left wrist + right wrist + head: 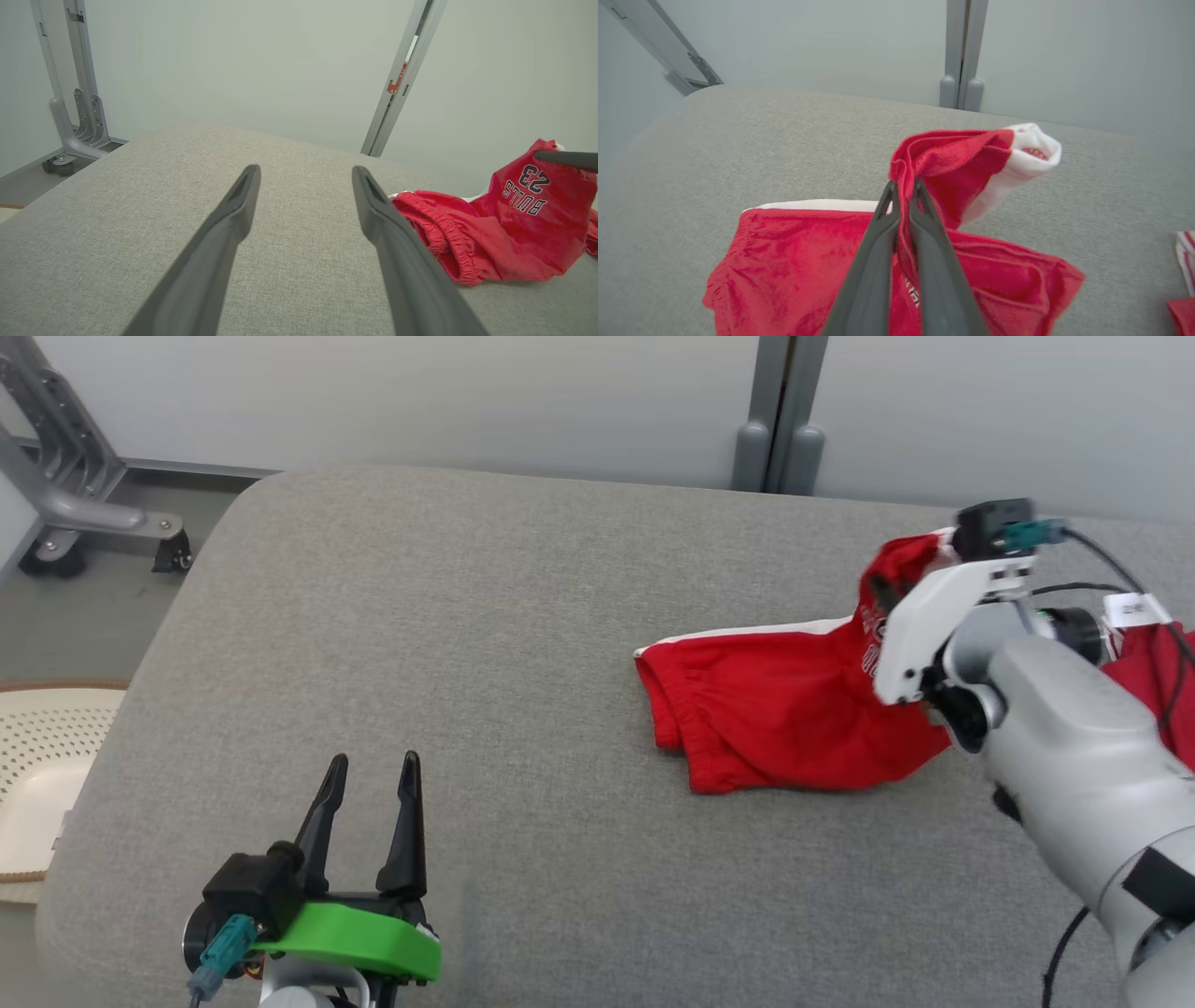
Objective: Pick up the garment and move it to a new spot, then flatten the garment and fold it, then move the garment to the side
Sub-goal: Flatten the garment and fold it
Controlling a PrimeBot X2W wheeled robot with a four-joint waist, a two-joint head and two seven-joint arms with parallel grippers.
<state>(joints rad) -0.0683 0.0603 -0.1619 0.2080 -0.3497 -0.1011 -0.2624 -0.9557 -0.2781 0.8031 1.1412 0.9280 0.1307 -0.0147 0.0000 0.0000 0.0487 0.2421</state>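
Pinching a raised fold of the red shorts (775,709), the right fingers (871,261) are closed tight on the cloth and hold that part up. The rest lies fairly flat on the table (467,616) toward its right edge. Left fingers (406,821) stand spread and empty near the front-left corner, well apart from the shorts.

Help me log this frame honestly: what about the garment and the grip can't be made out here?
Head view: the right part of the red shorts is covered by the right forearm.
Right wrist view: the shorts' lettering is mostly hidden behind the right gripper, shut on a raised fold.
Right wrist view: a striped cloth at the right edge is cut off, so unidentifiable.
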